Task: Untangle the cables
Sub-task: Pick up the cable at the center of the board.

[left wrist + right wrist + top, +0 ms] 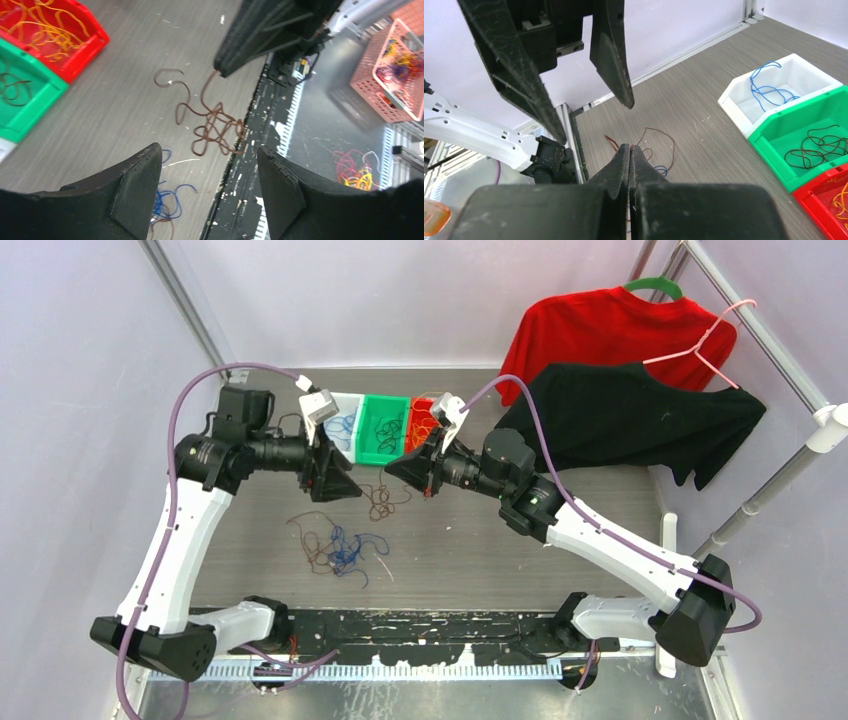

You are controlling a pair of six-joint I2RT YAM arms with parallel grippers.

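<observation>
The cables lie in two groups. A brown cable (215, 125) hangs in a loose tangle from my right gripper (216, 74), which is shut on its upper end, above the table (560, 530). My right gripper's tips (630, 146) press together with the brown strand between them. My left gripper (209, 147) faces it a short way off, open, with nothing between its fingers (135, 185). A clump of blue and brown cables (342, 550) lies on the table below both grippers.
A white bin (343, 427), a green bin (385, 430) and a red bin (420, 420) stand in a row at the back, each with sorted wires. A black shirt (640, 420) and a red shirt (600, 330) hang at the back right. A pink basket (372, 87) sits off the table.
</observation>
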